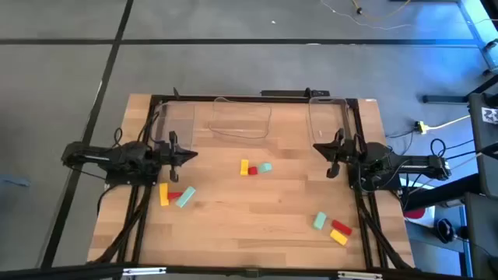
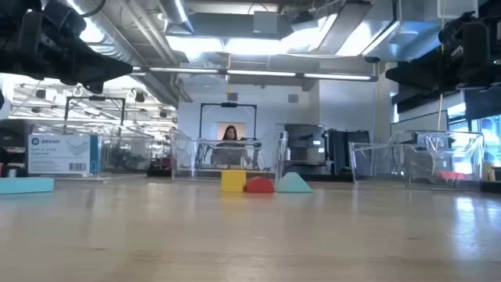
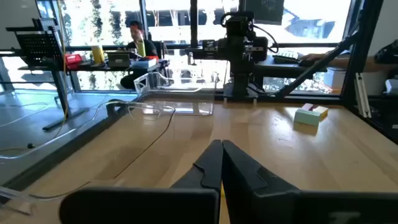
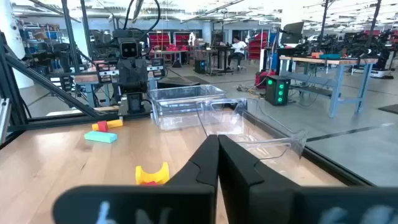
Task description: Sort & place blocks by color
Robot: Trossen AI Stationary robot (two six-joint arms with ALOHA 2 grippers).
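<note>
From above, the left pincer (image 1: 189, 155) hangs shut and empty over the pale wooden tabletop (image 1: 257, 225), just above a small group of a yellow block (image 1: 164, 194), a red block (image 1: 174, 194) and a light teal block (image 1: 186, 197). A second group of little blocks (image 1: 254, 167) lies at the centre, and a third group (image 1: 331, 227) lies near the right front corner. Three clear plastic bins (image 1: 240, 117) line the far edge. The right pincer (image 1: 331, 172) is likewise closed on nothing.

Only the low view shows a boxed label (image 2: 64, 154) at far left; its smaller print is hard to read. There the arms are mostly cut off at the top, and a person (image 2: 231, 134) sits far behind.
</note>
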